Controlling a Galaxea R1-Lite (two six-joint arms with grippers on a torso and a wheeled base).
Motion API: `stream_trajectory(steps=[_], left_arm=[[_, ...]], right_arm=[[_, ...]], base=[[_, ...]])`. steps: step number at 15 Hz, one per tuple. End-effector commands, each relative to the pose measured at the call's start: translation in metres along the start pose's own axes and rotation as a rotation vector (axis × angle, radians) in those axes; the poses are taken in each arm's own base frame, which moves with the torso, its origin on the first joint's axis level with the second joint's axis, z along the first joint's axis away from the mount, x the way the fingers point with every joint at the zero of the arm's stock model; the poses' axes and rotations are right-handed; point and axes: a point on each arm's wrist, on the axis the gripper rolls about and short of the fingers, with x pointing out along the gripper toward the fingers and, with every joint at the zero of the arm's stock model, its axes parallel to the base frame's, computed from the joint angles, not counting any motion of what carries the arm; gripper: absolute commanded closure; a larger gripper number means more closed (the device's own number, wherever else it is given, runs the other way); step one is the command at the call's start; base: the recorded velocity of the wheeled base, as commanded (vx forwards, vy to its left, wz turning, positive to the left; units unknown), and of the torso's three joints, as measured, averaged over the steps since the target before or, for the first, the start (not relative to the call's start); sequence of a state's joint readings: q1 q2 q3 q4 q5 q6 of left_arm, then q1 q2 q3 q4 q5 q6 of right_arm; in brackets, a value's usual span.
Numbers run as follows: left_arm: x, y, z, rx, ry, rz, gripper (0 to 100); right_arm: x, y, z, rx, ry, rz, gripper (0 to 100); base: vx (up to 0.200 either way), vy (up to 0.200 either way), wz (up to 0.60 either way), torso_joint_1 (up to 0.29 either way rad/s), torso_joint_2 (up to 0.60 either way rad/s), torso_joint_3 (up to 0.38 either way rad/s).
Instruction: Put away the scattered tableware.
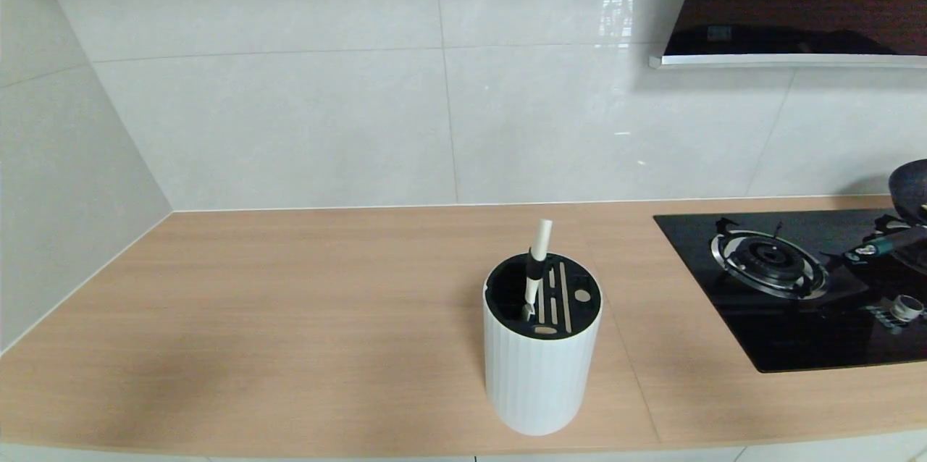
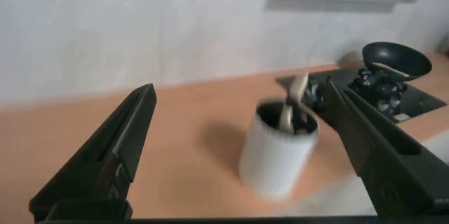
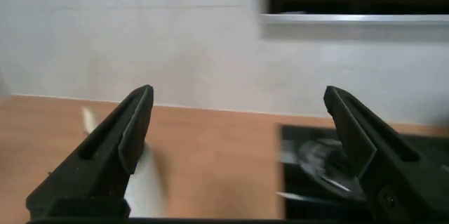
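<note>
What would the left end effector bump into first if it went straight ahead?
Probably the white holder with the utensil in it, ahead of the open left end effector; depth is unclear.

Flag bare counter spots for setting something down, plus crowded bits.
Biggest free patch: countertop from the left wall across to the white holder. Narrower bare strip between the holder and the cooktop. Crowded: the cooktop, with burner, knob and pan at its right edge.
</note>
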State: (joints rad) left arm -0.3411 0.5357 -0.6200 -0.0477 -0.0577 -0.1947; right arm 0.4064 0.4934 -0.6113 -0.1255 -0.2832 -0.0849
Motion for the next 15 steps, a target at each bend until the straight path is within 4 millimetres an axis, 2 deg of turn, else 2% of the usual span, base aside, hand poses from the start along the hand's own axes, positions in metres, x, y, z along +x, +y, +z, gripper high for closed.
stream_trajectory(steps=[1, 4, 6, 8, 9, 10, 11, 12, 14, 15], left_arm=[[-0.077, -0.012, -0.007, 0.001, -0.227, 0.078, 0], [-0.095, -0.02, -0.032, 0.044, -0.299, 0.162, 0], [-0.095, -0.023, -0.043, 0.082, -0.309, 0.25, 0], [-0.098, -0.023, -0.064, 0.139, -0.292, 0.265, 0], [-0.093, -0.018, -0.07, 0.137, -0.278, 0.322, 0], [-0.091, -0.014, -0.075, 0.132, -0.269, 0.384, 0], [-0.084, -0.008, -0.087, 0.137, -0.218, 0.414, 0], [-0.076, 0.0, -0.104, 0.168, -0.156, 0.441, 0], [-0.059, 0.019, -0.148, 0.194, -0.066, 0.47, 0], [-0.056, 0.024, -0.163, 0.208, -0.026, 0.482, 0]], right_arm=[[-0.076, -0.009, -0.004, -0.03, -0.137, -0.157, 0], [-0.097, -0.002, -0.021, -0.066, -0.097, -0.213, 0], [-0.095, -0.001, -0.03, -0.068, -0.06, -0.236, 0], [-0.092, 0.003, -0.037, -0.049, -0.047, -0.334, 0], [-0.098, 0.009, -0.046, -0.06, -0.065, -0.389, 0], [-0.101, 0.012, -0.062, -0.072, -0.058, -0.35, 0], [-0.092, 0.011, -0.079, -0.072, -0.008, -0.347, 0], [-0.087, 0.009, -0.086, -0.065, -0.026, -0.392, 0], [-0.073, 0.007, -0.115, -0.075, -0.038, -0.401, 0], [-0.067, 0.006, -0.133, -0.1, -0.027, -0.386, 0]], base=[[0.0, 0.0, 0.0, 0.0, 0.0, 0.0], [0.0, 0.0, 0.0, 0.0, 0.0, 0.0], [0.0, 0.0, 0.0, 0.0, 0.0, 0.0], [0.0, 0.0, 0.0, 0.0, 0.0, 0.0], [0.0, 0.0, 0.0, 0.0, 0.0, 0.0], [0.0, 0.0, 0.0, 0.0, 0.0, 0.0], [0.0, 0.0, 0.0, 0.0, 0.0, 0.0], [0.0, 0.0, 0.0, 0.0, 0.0, 0.0], [0.0, 0.0, 0.0, 0.0, 0.0, 0.0], [0.0, 0.0, 0.0, 0.0, 0.0, 0.0]])
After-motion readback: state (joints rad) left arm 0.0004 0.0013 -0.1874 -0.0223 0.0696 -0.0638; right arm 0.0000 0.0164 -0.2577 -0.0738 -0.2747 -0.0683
